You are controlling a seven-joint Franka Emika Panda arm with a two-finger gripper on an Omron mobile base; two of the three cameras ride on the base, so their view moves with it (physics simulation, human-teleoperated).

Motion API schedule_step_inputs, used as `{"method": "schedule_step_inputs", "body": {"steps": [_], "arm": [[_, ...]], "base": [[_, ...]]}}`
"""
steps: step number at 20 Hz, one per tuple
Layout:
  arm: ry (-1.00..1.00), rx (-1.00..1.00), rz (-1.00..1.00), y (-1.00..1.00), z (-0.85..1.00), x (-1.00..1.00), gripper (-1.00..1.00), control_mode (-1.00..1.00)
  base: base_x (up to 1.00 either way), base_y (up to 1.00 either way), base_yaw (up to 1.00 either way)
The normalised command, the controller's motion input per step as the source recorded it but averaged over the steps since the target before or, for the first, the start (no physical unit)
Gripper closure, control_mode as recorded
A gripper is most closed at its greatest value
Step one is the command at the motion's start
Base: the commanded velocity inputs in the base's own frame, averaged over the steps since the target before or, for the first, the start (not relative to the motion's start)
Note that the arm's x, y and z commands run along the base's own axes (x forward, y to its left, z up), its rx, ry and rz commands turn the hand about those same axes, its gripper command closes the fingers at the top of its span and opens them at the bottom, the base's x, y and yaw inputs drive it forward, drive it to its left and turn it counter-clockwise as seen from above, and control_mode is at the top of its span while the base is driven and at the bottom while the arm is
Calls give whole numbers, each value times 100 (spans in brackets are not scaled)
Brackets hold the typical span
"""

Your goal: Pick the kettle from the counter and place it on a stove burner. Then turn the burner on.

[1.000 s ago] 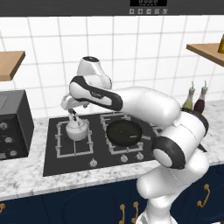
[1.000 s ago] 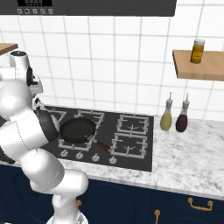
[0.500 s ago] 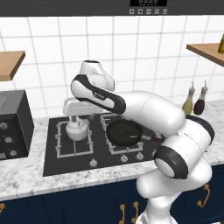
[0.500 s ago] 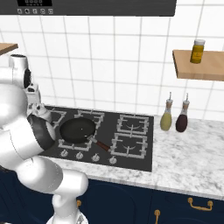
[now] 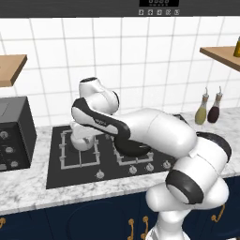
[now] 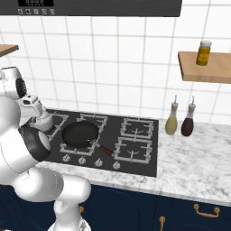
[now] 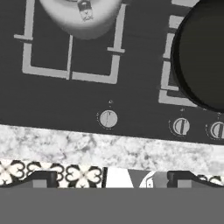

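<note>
Silvery-grey and round, the kettle (image 7: 83, 15) sits on the wide grate (image 7: 70, 52) at the left end of the black cooktop (image 5: 84, 171). We see its smooth, shiny side from the hand view, with a small metal piece near its top. In the left base view the kettle (image 5: 83, 140) peeks out under the white arm, squat and pale. In the right base view it (image 6: 43, 121) shows beside the arm, just left of the black frying pan (image 6: 80, 134).

We see the gripper (image 7: 111, 177) low in the hand view, with one dark fingertip (image 7: 41, 178) on each side. The fingers are spread apart and hold nothing. Above them lie the marbled counter (image 7: 87, 146) and a round silver knob (image 7: 108, 118). Two more knobs (image 7: 180, 126) sit to the right, under the pan (image 7: 203, 52).

Two bottles (image 6: 180, 121) stand on the counter right of the cooktop.
</note>
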Motion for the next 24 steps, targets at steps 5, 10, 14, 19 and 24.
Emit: {"method": "schedule_step_inputs", "body": {"steps": [5, 10, 14, 19, 24], "arm": [[2, 0, -20, -39, -64, -9, -100, -100], [0, 0, -7, -3, -30, 0, -100, -100], [0, 0, -5, -1, -37, 0, -100, -100], [0, 0, -5, 0, -28, 0, -100, -100], [3, 0, -3, 0, -22, 4, -100, -100]], "base": [[0, 0, 0], [0, 0, 0], [0, 0, 0], [0, 0, 0], [0, 0, 0]]}}
